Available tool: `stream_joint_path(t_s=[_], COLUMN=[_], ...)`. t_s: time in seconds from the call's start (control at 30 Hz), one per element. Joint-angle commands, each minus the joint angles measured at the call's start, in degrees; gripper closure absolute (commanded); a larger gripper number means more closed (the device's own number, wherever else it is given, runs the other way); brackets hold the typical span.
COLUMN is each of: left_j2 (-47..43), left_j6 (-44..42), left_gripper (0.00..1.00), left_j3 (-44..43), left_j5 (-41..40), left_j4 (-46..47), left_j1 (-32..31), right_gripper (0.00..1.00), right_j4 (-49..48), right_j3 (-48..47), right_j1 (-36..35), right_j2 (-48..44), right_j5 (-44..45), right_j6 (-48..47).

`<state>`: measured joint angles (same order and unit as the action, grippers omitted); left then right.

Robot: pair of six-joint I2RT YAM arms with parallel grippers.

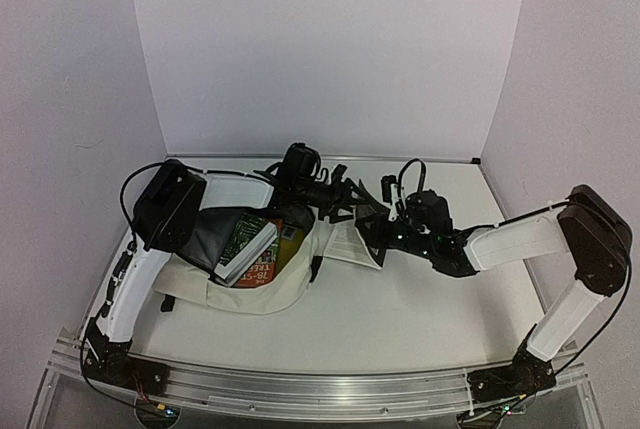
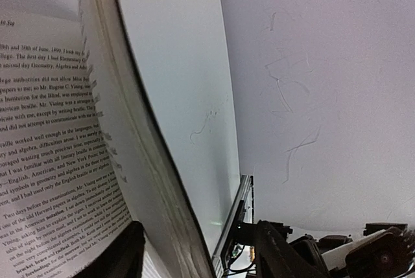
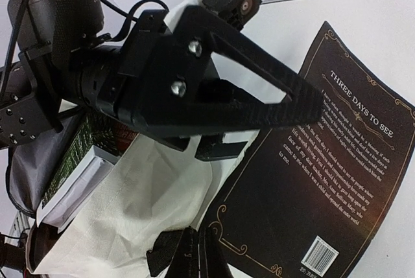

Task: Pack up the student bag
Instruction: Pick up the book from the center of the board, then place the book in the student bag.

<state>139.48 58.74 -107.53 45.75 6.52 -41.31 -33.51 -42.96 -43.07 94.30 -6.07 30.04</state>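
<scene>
Left wrist view shows me the left gripper [image 2: 198, 255] spread, jaws either side of the open book's [image 2: 52, 129] edge; right gripper [image 3: 191, 255] is closed beside its cover; bag [image 1: 275, 294] lies open on the table [image 1: 400, 319], just left of them

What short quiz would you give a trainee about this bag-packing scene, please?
1. Multiple choice: the title on the back cover of the dark paperback reads A) Three Days to See, B) Two Years at Sea, C) The Story of My Life.
2. True or false: the student bag is empty.
3. Short answer: which gripper has the dark paperback between its fingers?
Key: 1 A. 2 False: a green book lies inside it. 3 The left gripper.
</scene>
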Motion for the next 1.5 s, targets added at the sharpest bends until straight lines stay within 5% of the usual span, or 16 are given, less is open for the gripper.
stream_joint_path(t_s=[0.0, 0.13, 0.2, 0.3, 0.47, 0.73, 1.07, 1.47], left_j2=[0.99, 0.04, -0.85, -2.52, -7.99, -21.13, -36.86, -39.58], left_j6=[0.11, -0.77, -1.13, -1.88, -6.72, -16.08, -19.12, -15.99], left_gripper=[0.58, 0.87, 0.98, 1.00, 1.00, 1.00, 1.00, 1.00], left_j3=[-3.32, -2.37, -1.72, -0.50, 1.33, 7.40, 18.32, 22.54], left_j5=[3.31, 2.49, 2.30, 2.33, 2.08, 0.78, -1.46, 4.15], left_j4=[0.49, 0.37, 0.99, 3.04, 5.32, 7.42, 10.84, 18.88], left_j1=[-0.81, -0.87, -0.88, -0.86, -0.79, -0.79, -0.79, -1.00], right_gripper=[1.00, 0.95, 0.68, 0.35, 0.04, 0.02, 0.02, 0.03], right_j4=[-4.09, -2.05, 0.02, 4.52, 12.17, 14.71, 3.57, -5.69], right_j3=[-0.18, -0.96, -1.45, -2.13, -3.57, -3.28, -1.31, -5.33], right_j1=[-0.18, -0.18, -0.17, -0.12, 1.25, 9.37, 16.29, 16.14], right_j2=[-2.45, -3.79, -5.47, -9.08, -16.12, -21.07, -25.83, -21.21], right_j5=[-1.17, -0.61, 0.10, 2.77, 7.05, -3.26, -20.49, -37.53], right_j6=[-0.60, -0.92, -1.04, -0.47, 0.47, 5.98, 13.46, 17.39])
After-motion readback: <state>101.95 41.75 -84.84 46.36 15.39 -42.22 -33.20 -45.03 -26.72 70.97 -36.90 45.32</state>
